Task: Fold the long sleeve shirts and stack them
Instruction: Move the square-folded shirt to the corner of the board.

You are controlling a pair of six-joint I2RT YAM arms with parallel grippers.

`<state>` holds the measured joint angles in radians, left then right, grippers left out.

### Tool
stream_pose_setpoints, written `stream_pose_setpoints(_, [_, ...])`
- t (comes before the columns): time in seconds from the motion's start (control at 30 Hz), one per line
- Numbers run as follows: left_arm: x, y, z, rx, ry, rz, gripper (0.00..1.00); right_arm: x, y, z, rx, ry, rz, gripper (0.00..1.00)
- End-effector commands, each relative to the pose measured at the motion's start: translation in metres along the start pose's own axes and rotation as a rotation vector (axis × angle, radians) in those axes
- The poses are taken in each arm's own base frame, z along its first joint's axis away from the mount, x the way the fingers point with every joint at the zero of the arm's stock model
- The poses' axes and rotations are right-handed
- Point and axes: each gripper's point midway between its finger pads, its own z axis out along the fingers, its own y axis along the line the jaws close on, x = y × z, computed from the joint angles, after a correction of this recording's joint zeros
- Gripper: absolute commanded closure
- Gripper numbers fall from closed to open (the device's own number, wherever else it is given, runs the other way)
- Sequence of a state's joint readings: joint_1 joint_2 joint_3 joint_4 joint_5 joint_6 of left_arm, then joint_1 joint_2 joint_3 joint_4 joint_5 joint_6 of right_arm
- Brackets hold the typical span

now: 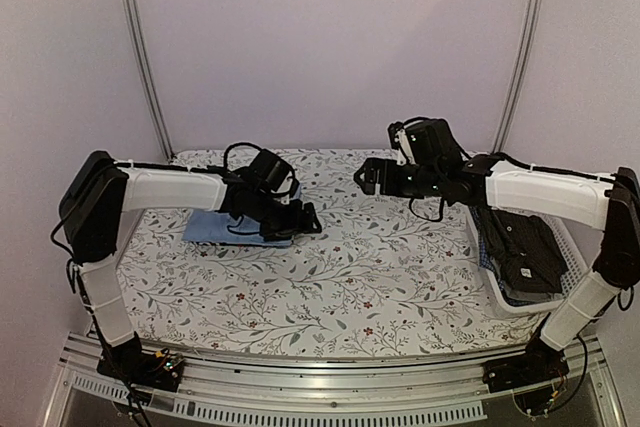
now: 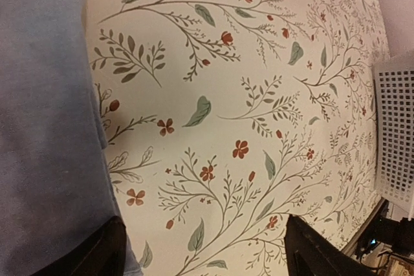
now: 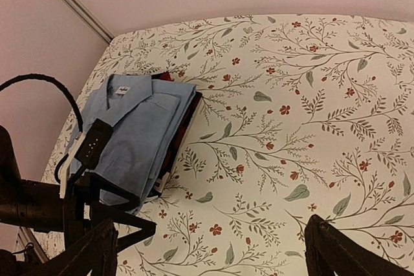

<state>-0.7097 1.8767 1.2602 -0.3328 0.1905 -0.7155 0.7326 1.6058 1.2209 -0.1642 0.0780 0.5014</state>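
Two folded shirts are stacked near the left edge of the desk (image 1: 350, 287): one light blue shirt (image 3: 139, 127) upon one red-and-dark shirt (image 3: 187, 117). Dark shirts (image 1: 525, 252) are seen in one white basket (image 1: 575, 247) at the right edge. The left gripper (image 1: 305, 219) and right gripper (image 1: 368, 175) are held spread.

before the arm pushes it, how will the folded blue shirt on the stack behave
Likely floppy: the light blue shirt is soft folded cloth, so lifting one edge would probably unfold it. Pushed sideways, it may slide off the darker shirt beneath rather than move the stack.
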Motion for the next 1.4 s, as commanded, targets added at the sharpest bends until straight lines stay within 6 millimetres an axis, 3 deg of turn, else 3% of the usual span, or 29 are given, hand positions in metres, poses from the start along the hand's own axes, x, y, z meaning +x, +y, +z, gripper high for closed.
stream_pose_setpoints(0.0, [-0.006, -0.017, 0.007, 0.023, -0.026, -0.008, 0.16, -0.005, -0.005, -0.012, 0.012, -0.035, 0.016, 0.01])
stream_pose_setpoints(0.47, [-0.004, -0.005, 0.038, -0.027, 0.018, 0.008, 0.16, 0.003, -0.009, -0.011, 0.016, -0.016, 0.011, 0.01])
stream_pose_setpoints(0.7, [0.000, 0.028, 0.055, -0.130, 0.049, 0.018, 0.16, 0.006, -0.013, -0.014, 0.022, -0.011, 0.007, 0.01])
stream_pose_setpoints(0.9, [-0.003, 0.058, 0.050, -0.178, 0.048, -0.002, 0.16, 0.009, -0.016, -0.018, 0.027, -0.012, 0.010, 0.01])
stream_pose_setpoints(1.37, [-0.053, 0.147, 0.024, -0.248, 0.017, -0.070, 0.16, 0.014, -0.017, -0.017, 0.022, 0.006, 0.007, 0.01])
